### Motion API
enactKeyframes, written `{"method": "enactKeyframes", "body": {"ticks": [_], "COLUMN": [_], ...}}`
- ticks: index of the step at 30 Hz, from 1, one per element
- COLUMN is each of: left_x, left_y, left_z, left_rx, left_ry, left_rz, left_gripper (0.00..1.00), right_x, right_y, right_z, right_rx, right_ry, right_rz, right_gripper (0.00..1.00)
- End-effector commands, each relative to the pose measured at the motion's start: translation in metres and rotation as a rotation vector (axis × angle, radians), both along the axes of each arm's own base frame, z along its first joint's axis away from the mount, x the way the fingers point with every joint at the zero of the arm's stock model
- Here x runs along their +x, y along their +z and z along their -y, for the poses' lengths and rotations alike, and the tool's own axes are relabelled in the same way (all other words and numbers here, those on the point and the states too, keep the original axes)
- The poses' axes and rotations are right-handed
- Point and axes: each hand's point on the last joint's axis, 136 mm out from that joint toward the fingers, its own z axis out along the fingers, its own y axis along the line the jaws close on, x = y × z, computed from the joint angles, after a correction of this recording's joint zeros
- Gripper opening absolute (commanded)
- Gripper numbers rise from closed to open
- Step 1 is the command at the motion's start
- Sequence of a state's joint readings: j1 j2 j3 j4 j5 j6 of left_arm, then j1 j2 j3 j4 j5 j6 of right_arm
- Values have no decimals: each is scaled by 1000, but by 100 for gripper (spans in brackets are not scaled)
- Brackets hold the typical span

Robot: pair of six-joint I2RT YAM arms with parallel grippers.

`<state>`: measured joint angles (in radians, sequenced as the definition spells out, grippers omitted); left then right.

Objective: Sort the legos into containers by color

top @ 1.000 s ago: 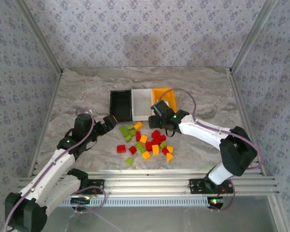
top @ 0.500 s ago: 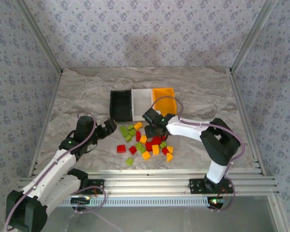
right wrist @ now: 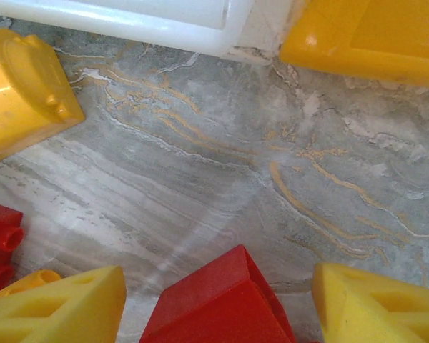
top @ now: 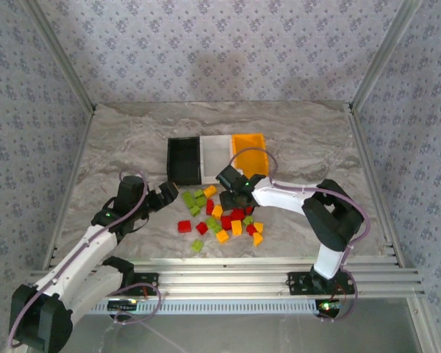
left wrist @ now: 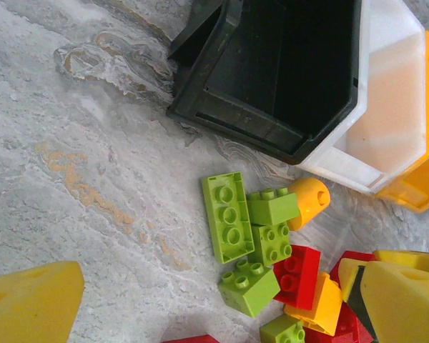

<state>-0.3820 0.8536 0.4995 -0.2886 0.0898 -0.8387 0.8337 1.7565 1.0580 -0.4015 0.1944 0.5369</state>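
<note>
The sorting was in its pick-up step. The legos (top: 222, 218) lay in a loose pile on the surface (top: 128, 143), just in front of the row of containers, and none could be seen inside the black bin (top: 184, 158), the white bin (top: 214, 151) or the orange-yellow bin (top: 248, 143).

The right gripper (top: 232, 197) hung low over the far edge of the pile. Its jaws stood partly open, one on each side of a red brick (right wrist: 214, 304) with a gap on both sides, so nothing was gripped.

The left gripper (top: 167, 195) hovered near the pile's left side with its jaws wide open and empty. A cluster of green bricks (left wrist: 247, 229) lay ahead of it.

The next move likely called for the right jaws to settle a little lower, close squarely on the red brick without nudging its neighbours, then lift it and carry it to a bin.

No brand, label or writing could be read anywhere.
</note>
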Motion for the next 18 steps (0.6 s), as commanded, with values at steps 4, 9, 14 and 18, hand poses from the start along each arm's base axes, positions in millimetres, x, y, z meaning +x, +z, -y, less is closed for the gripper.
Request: {"method": "enactKeyframes", "body": {"ticks": [4,9,14,18], "left_x": [1,0,1,2], "left_y": [2,2,3,1], "left_z": [3,3,4,3], "left_rx": [-12,-17,-18,-14], "left_ry": [-5,-4,-6,-4], "left_rz": [3,2,7,4], "left_gripper": [100,99,100,100], "right_x": [-18,-17,-11,-5], "right_y": [-11,1,3,1], "right_z": [31,48,48,40], "right_rx": [-89,-77,-62,-36], "right_ry": [-40,-82,-95,-101], "right_rz": [-45,-6,6,8], "right_gripper": [71,69,69,69]}}
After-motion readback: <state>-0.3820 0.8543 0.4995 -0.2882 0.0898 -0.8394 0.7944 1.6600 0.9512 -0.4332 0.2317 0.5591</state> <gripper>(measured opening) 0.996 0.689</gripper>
